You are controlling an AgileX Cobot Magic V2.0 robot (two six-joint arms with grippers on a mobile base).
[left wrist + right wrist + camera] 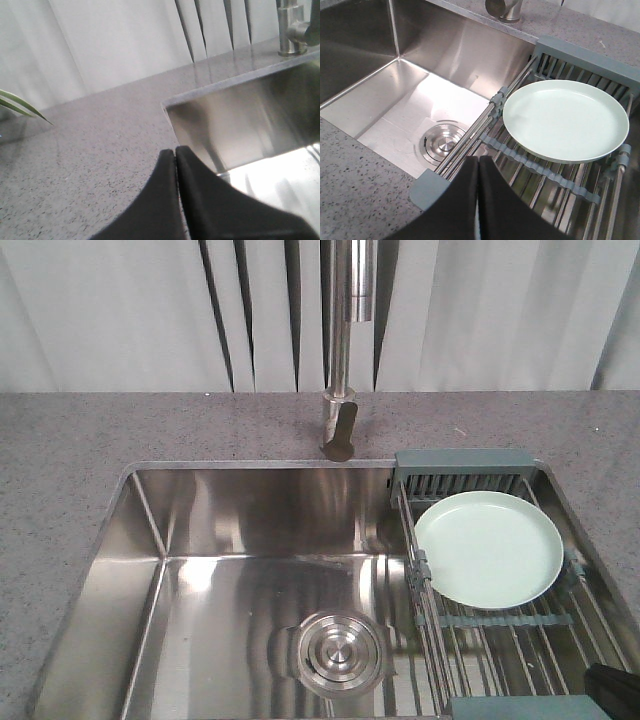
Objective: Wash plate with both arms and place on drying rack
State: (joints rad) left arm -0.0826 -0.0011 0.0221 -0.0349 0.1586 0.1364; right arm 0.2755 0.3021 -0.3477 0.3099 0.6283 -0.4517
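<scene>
The pale mint-green plate point(488, 548) point(565, 120) lies flat on the drying rack point(500, 640) point(555, 185), which spans the right side of the steel sink point(250, 580). My right gripper point(478, 159) is shut and empty, hovering over the rack's near end, short of the plate's near-right rim. A black part of the right arm point(612, 685) shows at the lower right corner of the front view. My left gripper point(175, 150) is shut with nothing in it, above the grey countertop point(90, 165) by the sink's left front corner.
A steel faucet point(342, 350) rises behind the sink's middle, with its base point(504, 10) near the rack's far bar. A round drain point(338, 652) point(441, 142) sits in the basin floor. Green leaf tips point(20, 107) reach in at the left. Speckled countertop point(70, 470) surrounds the sink.
</scene>
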